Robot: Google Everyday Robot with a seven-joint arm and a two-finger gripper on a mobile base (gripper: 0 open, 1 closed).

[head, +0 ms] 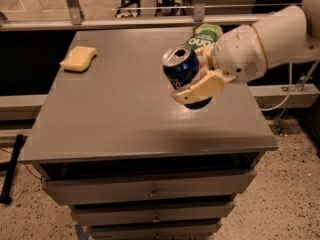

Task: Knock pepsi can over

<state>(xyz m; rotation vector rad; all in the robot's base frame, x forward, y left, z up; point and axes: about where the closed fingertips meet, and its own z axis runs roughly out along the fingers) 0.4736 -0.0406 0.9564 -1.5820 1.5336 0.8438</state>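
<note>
- Dark blue pepsi can (180, 70), silver top turned up and toward the camera, tilted, over the right middle of the grey surface (110, 114).
- Clamped around the can: the cream hand (192, 76), with one finger (201, 88) pressed along the can's lower side and the other mostly hidden behind it.
- The can's dark blue bottom end shows below the finger; the can is lifted clear of the surface.
- White arm (280, 34) reaching in from the right edge.
- Green snack bag (207, 33) just behind the hand, near the far edge, partly covered by it.
- Yellow sponge (78, 59) at the far left of the surface, well apart from the can.
- Shut drawers (150, 190) below the surface.
</note>
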